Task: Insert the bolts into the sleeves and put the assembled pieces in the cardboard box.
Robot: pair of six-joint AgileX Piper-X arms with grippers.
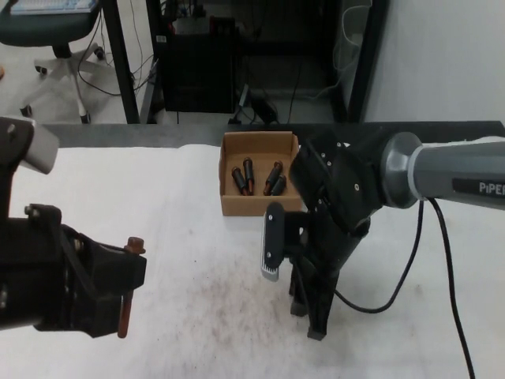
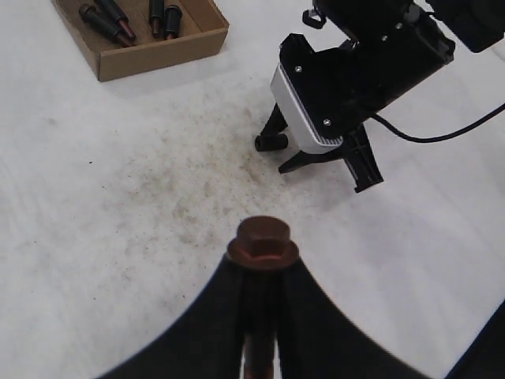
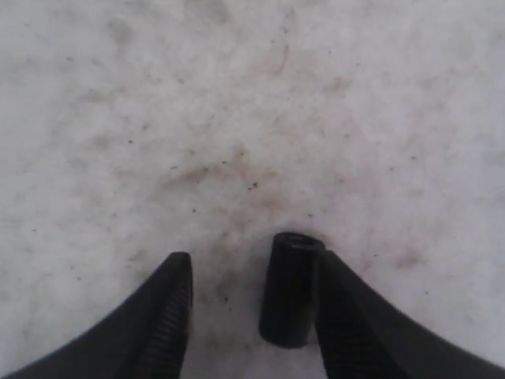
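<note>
Rust-brown hex-head steel bolt [image 2: 263,243] is right up against the left wrist camera, clamped along its shank in the left gripper [image 2: 261,272]. Head sticks out past the fingertips. My read: held that way so the threaded end is free to go into a sleeve, and parked off to the side so it doesn't block the other arm.

Short black threaded metal sleeve [image 3: 289,292] sits on the stained white bench cover [image 1: 197,237], between the fingers of the right gripper [image 3: 252,272]. One finger [image 3: 347,316] touches its side; the other [image 3: 170,316] stands apart with bare cover showing in the gap. So the jaws are spread, straddling the sleeve, not gripping it. Can't tell if the sleeve is upright or lying; its open bore faces away from the wrist.

Brown cardboard box [image 1: 248,205] is at the far side of the bench, just behind the right arm. Four assembled bolt-and-sleeve pieces [image 1: 241,178] already lie in it.

Step in hand, as I judge it: grab the sleeve. Jaws need to close squarely on it, then the bore has to be turned toward the bolt for mating. Risk: the one-sided contact nudges or rolls the sleeve as the jaws close.
</note>
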